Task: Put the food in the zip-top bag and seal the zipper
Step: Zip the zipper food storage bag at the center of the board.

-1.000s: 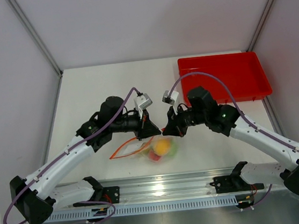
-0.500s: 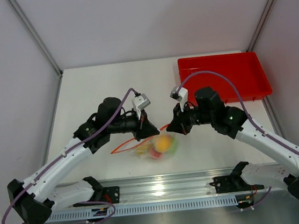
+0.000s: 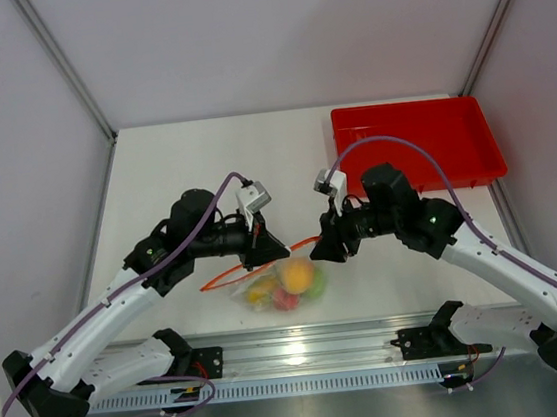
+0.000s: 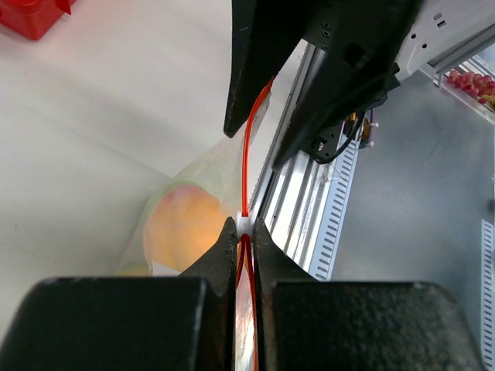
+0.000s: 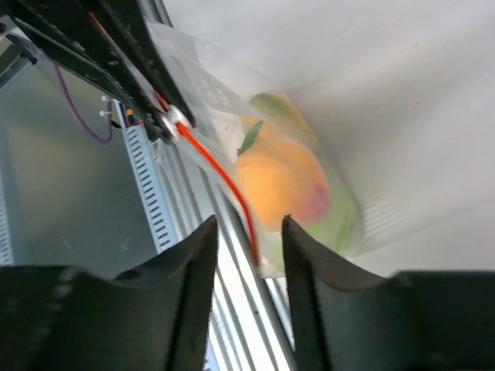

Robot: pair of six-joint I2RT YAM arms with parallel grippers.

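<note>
The zipper (image 4: 246, 170) runs as one straight orange-red line between my two hands, and the next move depends on that line. My left fingers (image 3: 265, 252) are clenched on it, with its small white slider (image 4: 244, 223) sitting right at their tips. From there the strip leads directly away to my right fingers (image 3: 322, 252), so its long axis points from one hand to the other, roughly across the bench (image 3: 174, 170).

In my right wrist view the strip drops into a visible gap between those fingers. They are not biting on it.

A loose length of the strip trails past my left hand, on the side away from my right. I judge any sealing stroke must travel along the strip, and my left hand already has the slider.

The bag (image 3: 282, 287) sags below the strip at the near edge of the bench, beside the metal rail (image 3: 304, 344), well apart from the red tray (image 3: 417, 142). All the fruit I can see at the bench is inside it. That is a peach (image 5: 278, 185) with a green fruit (image 5: 267, 108) behind it, and yellow and reddish shapes from above.
</note>
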